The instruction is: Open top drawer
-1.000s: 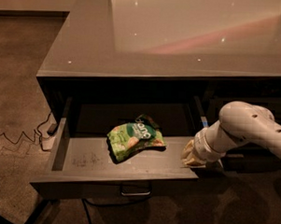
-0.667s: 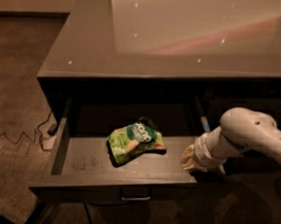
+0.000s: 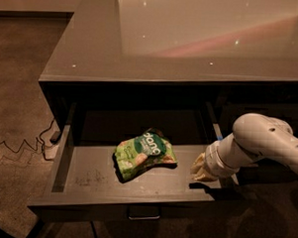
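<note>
One broad, glossy grey countertop point(image 3: 192, 38) is filling the upper part of the view and reflecting pale light with a pinkish streak. Brownish floor point(image 3: 16, 85) is showing to its left and running down the left edge of the view.

Below the counter's front edge, the top drawer point(image 3: 87, 173) is standing pulled well out toward the camera, showing its pale grey inner floor and dark side walls. Its back part is lying in shadow under the counter.

A white robot arm point(image 3: 267, 141) is reaching in from the right, angling down toward the drawer's right wall.

A crumpled green snack bag point(image 3: 143, 153) is lying flat near the middle of the drawer floor, well apart from the side walls.

At the end of the arm, the pale gripper point(image 3: 202, 168) is sitting over the drawer's right-hand side, near the front corner and to the right of the bag without touching it. Whether it is clenched or released cannot be told.

A small rectangular pull handle point(image 3: 144, 213) is hanging at the centre of the drawer front. A thin dark cable point(image 3: 19, 147) is zigzagging across the floor at the left.
</note>
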Robot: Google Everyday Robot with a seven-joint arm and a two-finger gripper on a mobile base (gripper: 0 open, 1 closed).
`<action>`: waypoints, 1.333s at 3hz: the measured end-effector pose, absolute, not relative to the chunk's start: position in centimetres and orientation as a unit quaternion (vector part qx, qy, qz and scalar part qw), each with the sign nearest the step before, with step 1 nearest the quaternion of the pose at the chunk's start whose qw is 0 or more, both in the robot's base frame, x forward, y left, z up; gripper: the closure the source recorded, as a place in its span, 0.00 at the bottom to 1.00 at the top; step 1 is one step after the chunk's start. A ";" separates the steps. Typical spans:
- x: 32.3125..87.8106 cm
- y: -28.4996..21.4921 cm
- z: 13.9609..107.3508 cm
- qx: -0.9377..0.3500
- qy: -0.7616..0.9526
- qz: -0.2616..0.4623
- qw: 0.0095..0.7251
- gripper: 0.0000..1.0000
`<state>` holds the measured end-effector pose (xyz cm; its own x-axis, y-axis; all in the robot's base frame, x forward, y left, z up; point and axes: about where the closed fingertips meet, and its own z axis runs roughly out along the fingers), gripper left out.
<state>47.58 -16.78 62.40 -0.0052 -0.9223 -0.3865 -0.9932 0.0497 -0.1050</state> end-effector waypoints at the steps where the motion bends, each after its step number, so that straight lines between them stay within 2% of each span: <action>1: 47.6 -16.8 62.4 -0.682 0.702 0.099 0.179 0.59; 3: 47.6 -16.8 62.4 -0.682 0.702 0.099 0.179 0.12; 4: 47.6 -16.8 62.4 -0.682 0.702 0.099 0.179 0.00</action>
